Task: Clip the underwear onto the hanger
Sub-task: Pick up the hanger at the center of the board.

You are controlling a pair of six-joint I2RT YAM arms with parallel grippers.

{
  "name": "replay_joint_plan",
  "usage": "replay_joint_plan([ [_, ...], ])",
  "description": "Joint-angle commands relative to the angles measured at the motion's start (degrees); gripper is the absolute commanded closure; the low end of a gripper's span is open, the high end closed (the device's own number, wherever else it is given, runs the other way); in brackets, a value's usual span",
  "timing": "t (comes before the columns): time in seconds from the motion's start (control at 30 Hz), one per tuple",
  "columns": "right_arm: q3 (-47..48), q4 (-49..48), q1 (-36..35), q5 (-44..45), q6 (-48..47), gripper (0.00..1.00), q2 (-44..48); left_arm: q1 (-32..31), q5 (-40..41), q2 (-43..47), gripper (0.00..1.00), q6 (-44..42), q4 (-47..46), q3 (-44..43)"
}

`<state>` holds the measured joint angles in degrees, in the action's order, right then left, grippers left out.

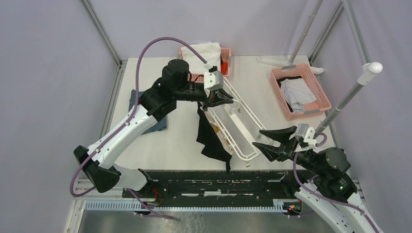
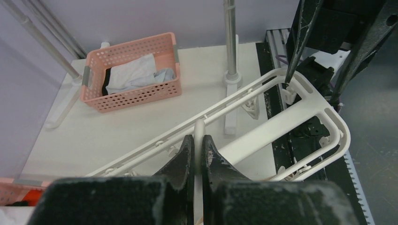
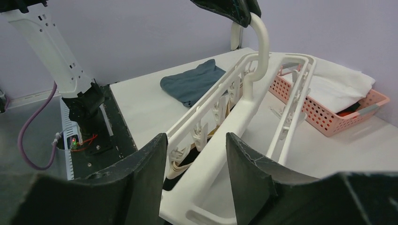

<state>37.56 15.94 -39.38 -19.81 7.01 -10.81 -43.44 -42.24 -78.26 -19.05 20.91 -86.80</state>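
We see the left gripper (image 1: 227,98) above the middle of the worktop (image 1: 180,141), its fingers (image 2: 185,152) clenched on the hook of the hanger (image 1: 236,131). In the left wrist view the white hook stem runs up between the two pads with no gap on either side.

The hanger slants from that grip toward the near right corner of the worktop, hook end raised. Its low end lies close to the near edge.

The underwear (image 1: 210,136) hangs black and slack from the hanger's left rail, down toward the near edge. A strip of tan waistband (image 3: 180,161) shows just under the clips in the right wrist view. We cannot tell how many clips hold it.

The right gripper (image 1: 261,138) sits at the hanger's low end, fingers (image 3: 148,176) released and spread to either side of the middle bar.

A blue-grey cloth (image 3: 192,82) lies by the left edge. One pink basket (image 1: 302,92) stands near the right edge, another (image 1: 226,57) at the far edge.
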Motion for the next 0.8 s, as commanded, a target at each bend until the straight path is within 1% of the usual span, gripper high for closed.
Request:
replay_joint_plan([
  [0.0,2.7,0.7,-0.2,-1.0,-1.2,0.44,0.6,1.4,-7.5,0.5,0.97,-2.9,-6.1,-4.8],
  [0.17,2.7,1.7,-0.2,-1.0,-1.6,0.45,1.1,2.1,-10.6,0.3,0.97,-3.6,-6.2,-4.7],
  [0.3,2.6,2.0,-0.2,-1.9,-1.7,0.46,1.1,2.3,-13.5,1.0,0.97,-7.2,-6.3,-3.2],
  [0.43,2.6,2.3,-0.2,-2.7,-1.8,0.47,1.1,2.3,-13.6,2.9,0.97,-7.3,-9.7,0.0],
  [0.63,2.5,2.5,-0.2,-2.8,-1.9,0.47,1.3,2.3,-15.0,3.7,0.97,-10.4,-8.7,1.0],
  [0.77,2.7,2.8,-0.2,-3.1,-1.9,0.48,1.2,2.3,-15.2,4.6,0.97,-11.4,-9.7,2.6],
])
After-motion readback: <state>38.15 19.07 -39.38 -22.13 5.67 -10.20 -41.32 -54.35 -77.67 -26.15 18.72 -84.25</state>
